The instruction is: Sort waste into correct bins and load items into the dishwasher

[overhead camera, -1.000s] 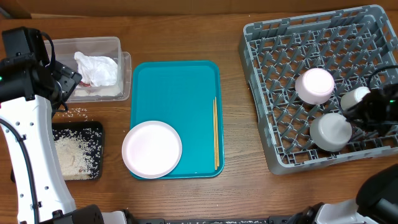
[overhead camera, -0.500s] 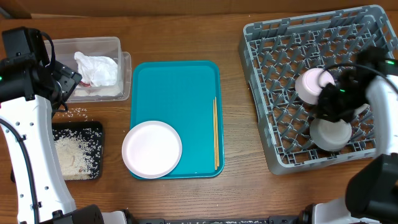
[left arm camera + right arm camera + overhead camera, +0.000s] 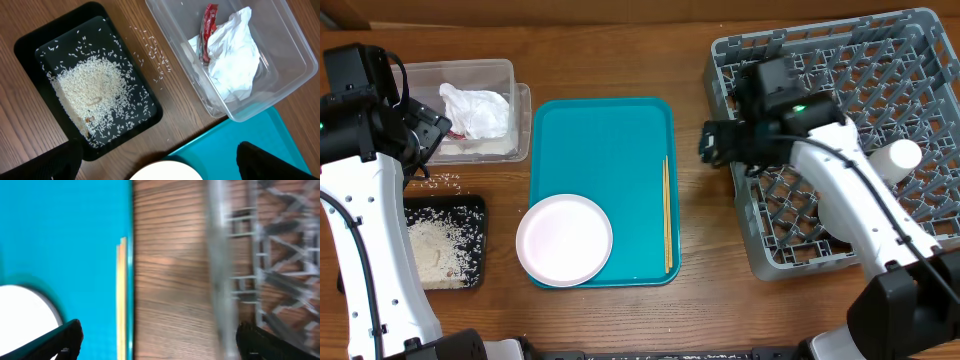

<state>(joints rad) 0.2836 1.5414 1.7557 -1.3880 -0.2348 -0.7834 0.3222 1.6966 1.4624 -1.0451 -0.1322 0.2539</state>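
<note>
Teal tray (image 3: 600, 150) upper half bare; plate (image 3: 564, 240), chopsticks (image 3: 667, 215) occupy rest.

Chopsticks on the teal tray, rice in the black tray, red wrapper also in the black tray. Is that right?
Not quite. The red wrapper lies in the clear tub beside the napkin, as the left wrist view shows. The chopsticks on the teal tray and rice in the black tray are right.
</note>
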